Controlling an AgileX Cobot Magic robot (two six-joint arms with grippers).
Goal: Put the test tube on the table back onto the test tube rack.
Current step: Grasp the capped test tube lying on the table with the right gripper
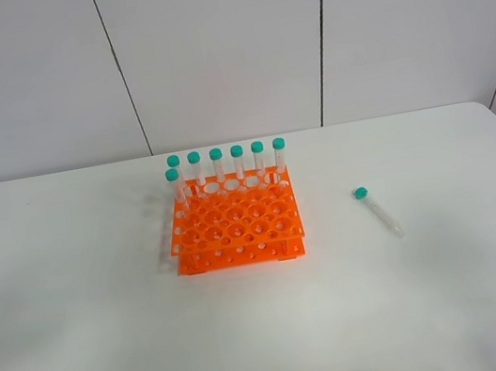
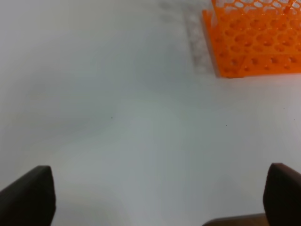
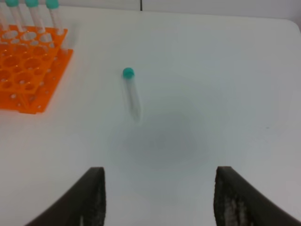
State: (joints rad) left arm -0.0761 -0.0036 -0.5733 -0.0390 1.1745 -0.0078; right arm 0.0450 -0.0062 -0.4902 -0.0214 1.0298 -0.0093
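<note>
Nothing of the task is done yet, as I read it. The test tube lies flat on the bench, well apart from the test tube rack and at about 3 o'clock from it in the high view. Its teal cap points toward 11 o'clock and its clear tip toward 5 o'clock. Seven capped tubes stand in the rack: six along the far row and one in the next row at the 9 o'clock end. Most holes are free. The whole job is left: reach, grasp, lift, turn the tube upright and lower it into a free hole.

The high view shows the rack and the loose tube together, but neither arm. The right wrist view shows the right pincer, its dark fingers spread apart with nothing between them. It hangs over bare bench with the tube ahead of it and untouched. The left wrist view shows the left pincer, likewise wide apart and empty, with only a corner of the rack ahead. The loose tube does not appear there, so I judge the right arm the better placed
</note>
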